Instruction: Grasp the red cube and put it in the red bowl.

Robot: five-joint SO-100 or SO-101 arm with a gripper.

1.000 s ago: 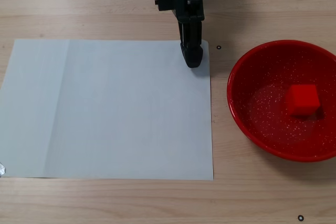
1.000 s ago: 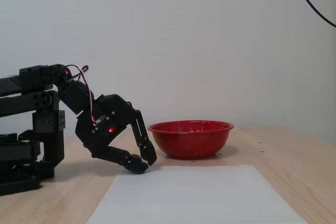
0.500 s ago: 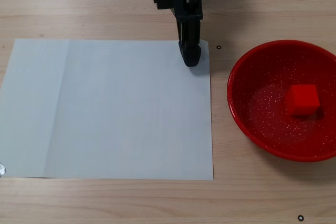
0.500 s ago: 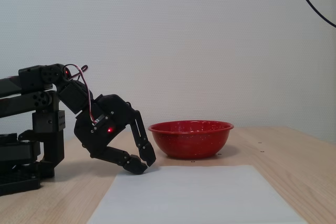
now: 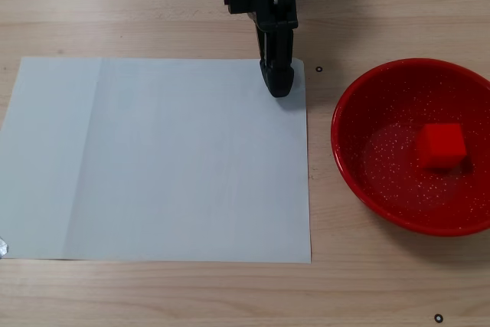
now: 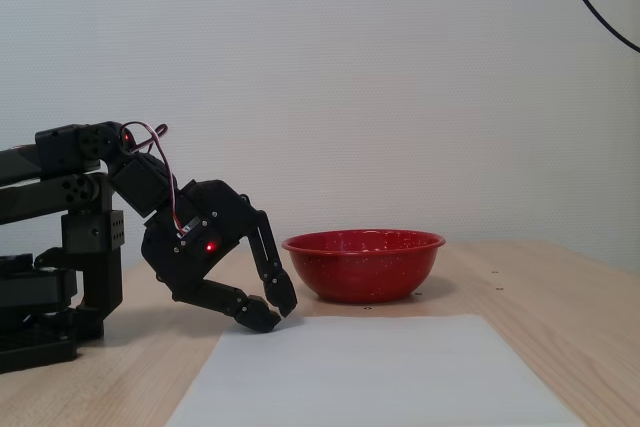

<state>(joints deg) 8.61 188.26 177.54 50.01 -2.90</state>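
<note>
Cube is sitting inside the red bowl, right of the bowl's centre from above, and it is not budging across the last second. Placement is looking done. The claw is drifting back a touch toward the arm's base, hanging low over the far right corner of the white paper sheet, fingers clenched together on nothing, tips meeting in the side view. Tabletop is lying otherwise quiet; the arm is simply retreating.
</note>
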